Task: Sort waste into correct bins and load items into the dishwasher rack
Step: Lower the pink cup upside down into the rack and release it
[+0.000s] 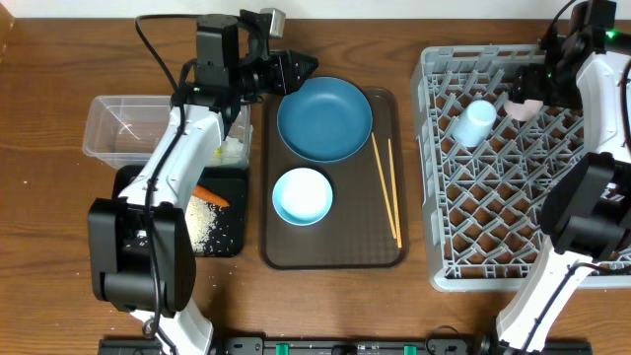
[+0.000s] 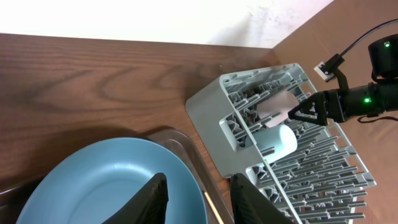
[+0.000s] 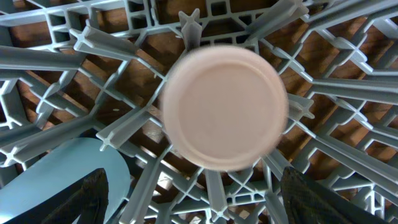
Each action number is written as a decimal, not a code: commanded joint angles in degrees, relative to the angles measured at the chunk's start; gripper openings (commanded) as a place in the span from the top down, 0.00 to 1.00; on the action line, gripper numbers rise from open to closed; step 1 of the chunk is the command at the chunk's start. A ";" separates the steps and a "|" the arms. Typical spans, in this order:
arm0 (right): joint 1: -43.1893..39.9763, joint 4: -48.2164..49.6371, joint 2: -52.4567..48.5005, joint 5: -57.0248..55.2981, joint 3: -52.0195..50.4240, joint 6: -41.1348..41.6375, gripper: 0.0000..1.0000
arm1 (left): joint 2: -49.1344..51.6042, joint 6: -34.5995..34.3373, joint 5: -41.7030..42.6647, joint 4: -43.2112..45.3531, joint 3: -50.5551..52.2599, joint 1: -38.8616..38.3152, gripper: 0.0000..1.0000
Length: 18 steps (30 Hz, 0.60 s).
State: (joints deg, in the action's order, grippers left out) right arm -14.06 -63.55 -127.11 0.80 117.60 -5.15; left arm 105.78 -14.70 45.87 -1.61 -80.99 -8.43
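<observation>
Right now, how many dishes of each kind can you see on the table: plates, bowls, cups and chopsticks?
Plates: 1, the blue plate
Bowls: 1, the white bowl
Cups: 2, the light blue cup and the pinkish cup
Chopsticks: 2, the chopsticks
Total: 6

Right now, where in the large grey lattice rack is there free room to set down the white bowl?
The large grey lattice rack is bare across its middle and near half. Only its far edge is crowded: the light blue cup and the pinkish-white cup are there close together. Its side toward the white bowl with pale blue inside is free.
</observation>
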 commanded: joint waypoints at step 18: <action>5.95 -1.42 8.44 20.87 9.01 -2.86 0.25 | -1.42 0.96 -22.75 -13.73 0.13 1.33 0.66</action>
State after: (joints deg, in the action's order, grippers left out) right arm -11.09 -64.86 -119.39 16.78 125.95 -6.70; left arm 105.73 -14.72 31.16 -14.13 -80.97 -7.27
